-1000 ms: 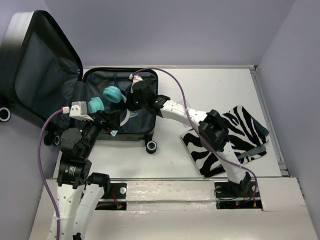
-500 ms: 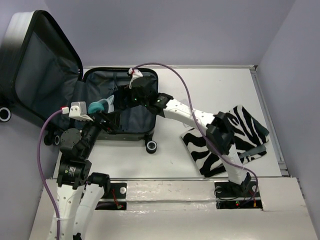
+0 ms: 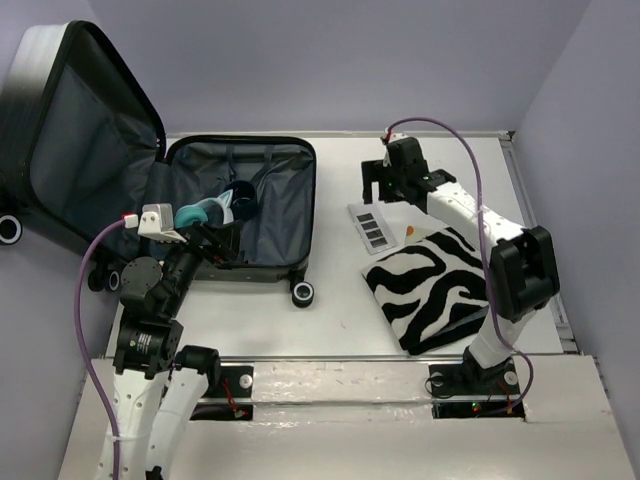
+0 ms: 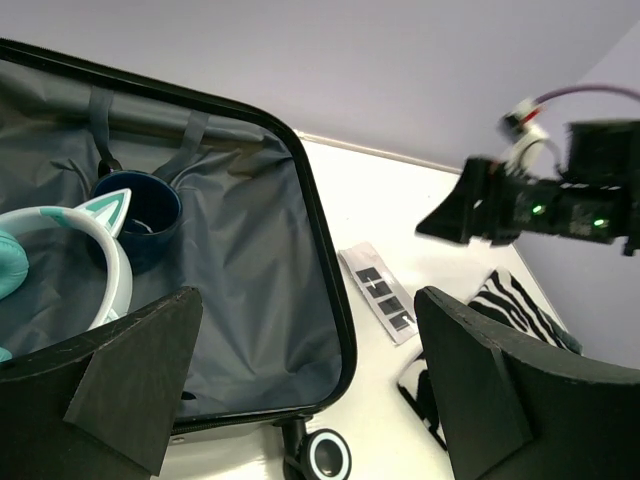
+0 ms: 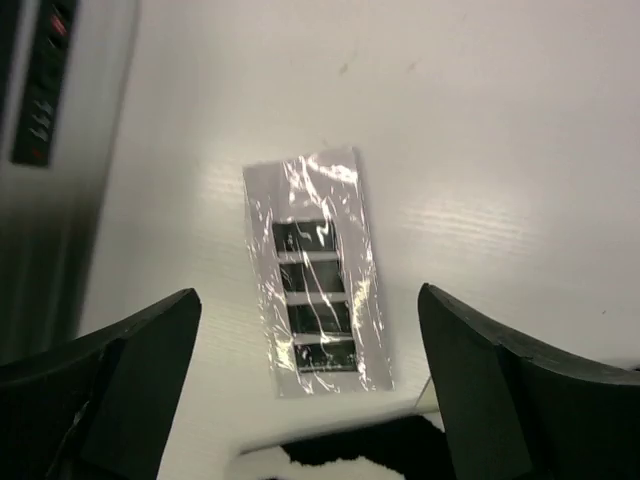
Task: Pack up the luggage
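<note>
The luggage (image 3: 285,205) lies open on the left of the table, its lid (image 3: 75,140) propped up at the back left. On its grey lining (image 4: 250,260) rest teal cat-ear headphones (image 3: 200,212) (image 4: 100,250) and a dark blue cup (image 3: 240,200) (image 4: 140,215). My left gripper (image 3: 215,240) (image 4: 307,295) hangs open over the luggage's near edge, holding nothing. Open and also holding nothing, my right gripper (image 3: 383,190) (image 5: 307,293) hovers above a plastic-wrapped packet (image 3: 372,222) (image 5: 318,275) on the bare table. A zebra-print cloth (image 3: 440,285) (image 5: 340,455) lies just beside the packet, towards the front.
A black wheel (image 3: 303,293) (image 4: 328,455) juts from the luggage's near right corner. Purple walls close in the table at the back and right. A raised table rim (image 3: 540,240) runs along the right side.
My right gripper has opened, pulled out of the luggage and swung right to above the packet. The blue cup now shows beside the headphones. The left arm has not moved.
</note>
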Robot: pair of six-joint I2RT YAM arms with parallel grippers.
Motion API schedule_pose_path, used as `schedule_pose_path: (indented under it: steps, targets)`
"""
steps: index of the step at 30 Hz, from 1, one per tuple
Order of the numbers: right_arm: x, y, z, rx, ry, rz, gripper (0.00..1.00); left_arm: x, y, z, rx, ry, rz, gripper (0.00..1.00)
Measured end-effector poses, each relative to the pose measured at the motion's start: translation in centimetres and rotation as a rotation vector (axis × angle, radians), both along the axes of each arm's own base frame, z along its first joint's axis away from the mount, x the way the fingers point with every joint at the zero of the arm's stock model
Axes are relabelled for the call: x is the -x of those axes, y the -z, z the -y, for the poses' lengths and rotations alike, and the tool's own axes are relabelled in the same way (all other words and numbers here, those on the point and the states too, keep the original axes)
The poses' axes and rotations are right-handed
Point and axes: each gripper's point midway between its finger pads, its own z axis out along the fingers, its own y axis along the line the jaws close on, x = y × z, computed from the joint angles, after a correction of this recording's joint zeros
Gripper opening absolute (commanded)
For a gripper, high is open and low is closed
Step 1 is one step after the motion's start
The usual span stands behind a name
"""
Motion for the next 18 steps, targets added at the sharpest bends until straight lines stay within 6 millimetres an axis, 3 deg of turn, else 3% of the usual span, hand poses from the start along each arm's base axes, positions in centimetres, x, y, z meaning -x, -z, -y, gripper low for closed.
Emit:
schedule_pose_path:
  steps: [2,5,8,16,18]
  targets:
    - [1.1,4.2,0.6,0.091,-0.036,-0.113,0.92,0.0,0.0,0.0,0.000,0.001,0.000,0.99]
    - [2.1,8.1,0.6,0.170,-0.082,-0.220,0.82,0.0,0.0,0.0,0.000,0.001,-0.001,0.99]
    - [2.4,11.3,0.8,0.231,-0.111,-0.304,0.80,0.0,0.0,0.0,-0.001,0.001,-0.001,0.99]
    - [1.9,15.7,3.1,0.285,-0.089,-0.414,0.80,0.0,0.1,0.1,-0.001,0.004,-0.002,0.99]
    - [1.4,15.7,3.2,0.272,-0.089,-0.414,0.72,0.0,0.1,0.1,-0.001,0.004,-0.003,0.99]
